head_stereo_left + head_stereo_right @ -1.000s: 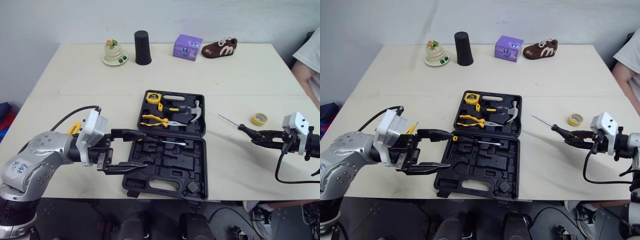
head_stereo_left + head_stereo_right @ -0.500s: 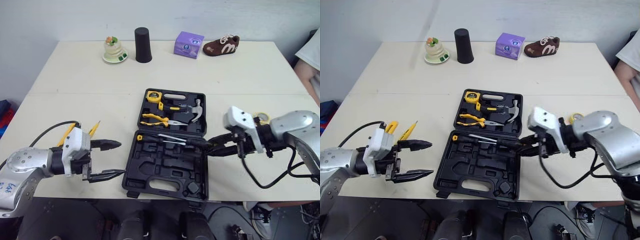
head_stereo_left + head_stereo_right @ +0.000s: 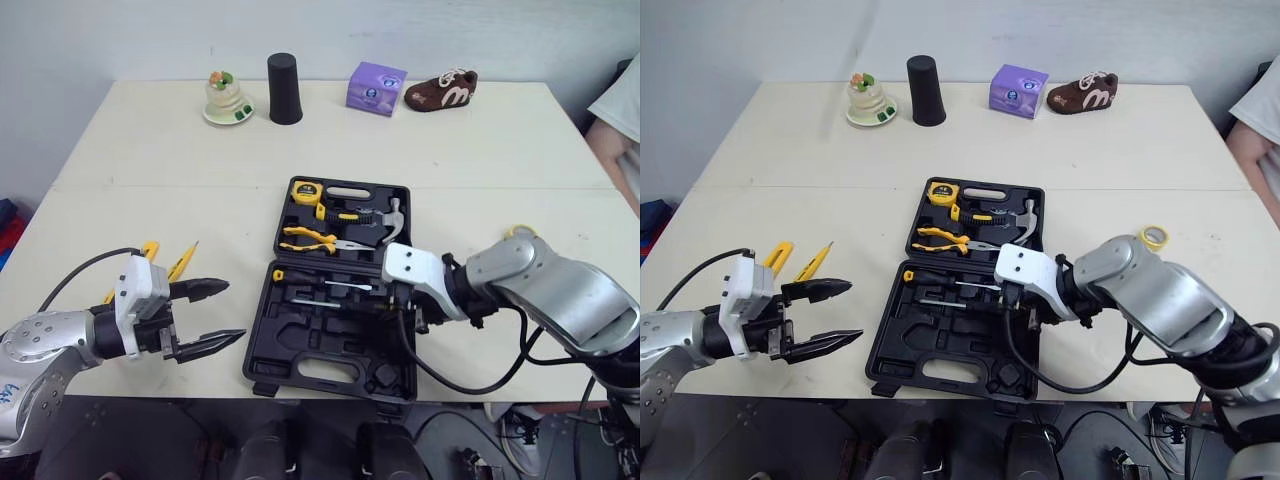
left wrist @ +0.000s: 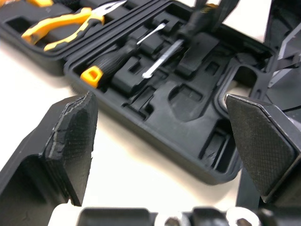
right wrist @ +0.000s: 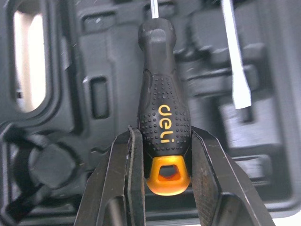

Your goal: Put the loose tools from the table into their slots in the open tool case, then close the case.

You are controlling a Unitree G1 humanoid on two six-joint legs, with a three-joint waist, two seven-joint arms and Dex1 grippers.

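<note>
— What's nearest?
— The left hand (image 3: 232, 311), fingers spread wide with nothing between them. It hovers over the desk (image 3: 130, 190) just left of the tool case (image 3: 262, 372).
— And the right hand (image 5: 165, 136)?
— Clenched on a black screwdriver (image 5: 162, 106) near its orange-capped end. It is over the near half of the case, shaft pointing across the moulded slots. I cannot tell whether it touches the tray.
— Anything seated already?
— A second screwdriver (image 3: 300, 279) lies in the near half. Pliers (image 3: 312, 238), a hammer (image 3: 388, 222) and a tape measure (image 3: 305, 192) sit in the far half.
— Loose things?
— A yellow tool (image 3: 778, 256) and a thinner yellow one (image 3: 815, 262) beside the left arm, and a tape roll (image 3: 1154, 236) behind the right arm.
— Far edge?
— Black cup (image 3: 285, 90), purple box (image 3: 376, 90), brown shoe (image 3: 440, 92).
</note>
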